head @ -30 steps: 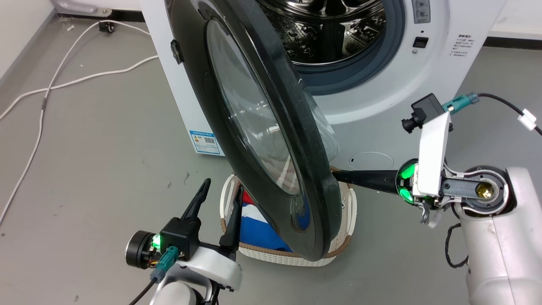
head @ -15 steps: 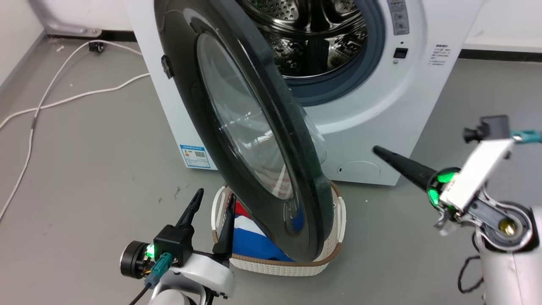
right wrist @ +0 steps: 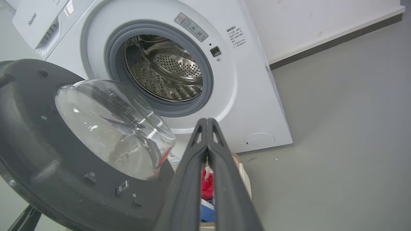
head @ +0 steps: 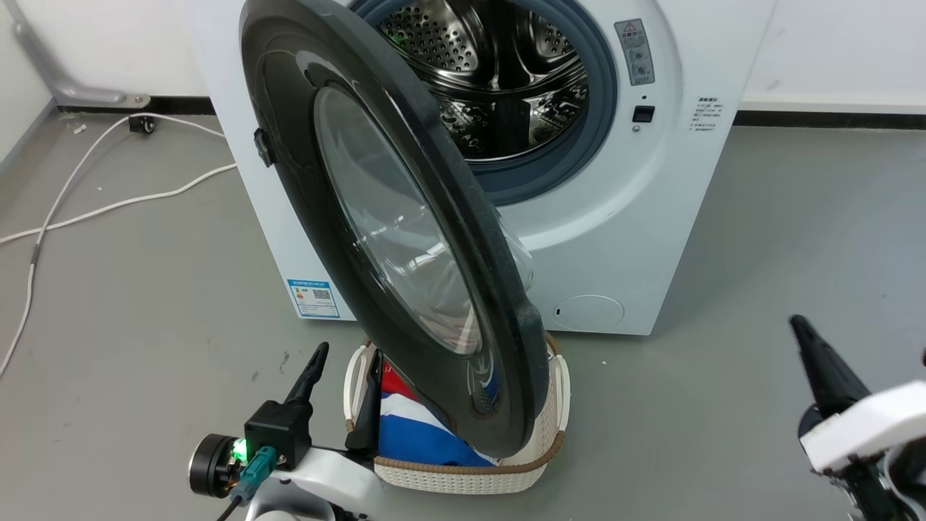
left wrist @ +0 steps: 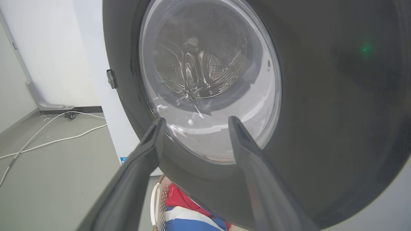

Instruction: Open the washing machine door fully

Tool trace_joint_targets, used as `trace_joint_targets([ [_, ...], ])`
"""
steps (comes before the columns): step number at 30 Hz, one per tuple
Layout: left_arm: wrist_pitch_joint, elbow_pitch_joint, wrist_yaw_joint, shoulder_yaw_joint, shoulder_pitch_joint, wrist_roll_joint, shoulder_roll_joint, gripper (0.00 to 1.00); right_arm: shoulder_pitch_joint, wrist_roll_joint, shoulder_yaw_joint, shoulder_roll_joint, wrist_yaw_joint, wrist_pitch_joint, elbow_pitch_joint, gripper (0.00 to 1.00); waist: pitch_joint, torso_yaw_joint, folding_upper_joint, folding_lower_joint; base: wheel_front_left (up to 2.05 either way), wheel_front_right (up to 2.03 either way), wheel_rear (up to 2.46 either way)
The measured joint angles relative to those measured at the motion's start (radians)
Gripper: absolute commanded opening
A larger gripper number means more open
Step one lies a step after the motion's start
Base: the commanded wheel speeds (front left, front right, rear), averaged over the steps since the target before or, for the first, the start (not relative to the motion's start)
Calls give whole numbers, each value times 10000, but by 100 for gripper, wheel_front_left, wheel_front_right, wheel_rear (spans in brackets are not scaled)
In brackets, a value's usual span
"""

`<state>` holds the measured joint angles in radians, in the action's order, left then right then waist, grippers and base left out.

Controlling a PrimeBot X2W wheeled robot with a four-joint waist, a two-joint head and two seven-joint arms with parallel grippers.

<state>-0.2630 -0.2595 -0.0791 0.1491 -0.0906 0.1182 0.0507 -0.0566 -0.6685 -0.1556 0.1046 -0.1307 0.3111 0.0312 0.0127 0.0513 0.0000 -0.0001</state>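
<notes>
Washing machine door [head: 391, 224]: open, standing well out from the steel drum [head: 499, 87], its lower rim over a white basket [head: 463, 476] of clothes. Left gripper [head: 349, 352]: fingers apart, empty, near the door's outer face. Right gripper [right wrist: 205, 121]: fingers pressed together, empty, well apart from the door.

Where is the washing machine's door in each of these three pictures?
Head view: the door slants across the centre, upper left to lower middle.
Left wrist view: door centre and right, outer face.
Right wrist view: door lower left, inner face.
Shared landmark: the steel drum, seen through the glass in the left wrist view.
</notes>
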Motion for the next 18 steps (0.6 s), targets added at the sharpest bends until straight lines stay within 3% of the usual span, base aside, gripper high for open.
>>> trace_joint_targets([
  [3,0,-4,-4,-127,12,-13,-2,100,453,1175,-167,19,0,-984,184,0,55,-55,0,0,0,0,0],
  [6,0,0,-6,-257,58,-27,0,100,718,2144,-192,-13,0,-1708,387,61,99,-119,0,0,0,0,0],
  [7,0,4,-8,-286,69,-36,0,100,802,2454,-194,-40,0,-1896,476,99,115,-137,0,0,0,0,0],
  [18,0,2,-90,-502,259,-148,0,100,1577,5712,-132,-130,-2,-3567,1632,100,283,-220,1,0,0,0,0],
])
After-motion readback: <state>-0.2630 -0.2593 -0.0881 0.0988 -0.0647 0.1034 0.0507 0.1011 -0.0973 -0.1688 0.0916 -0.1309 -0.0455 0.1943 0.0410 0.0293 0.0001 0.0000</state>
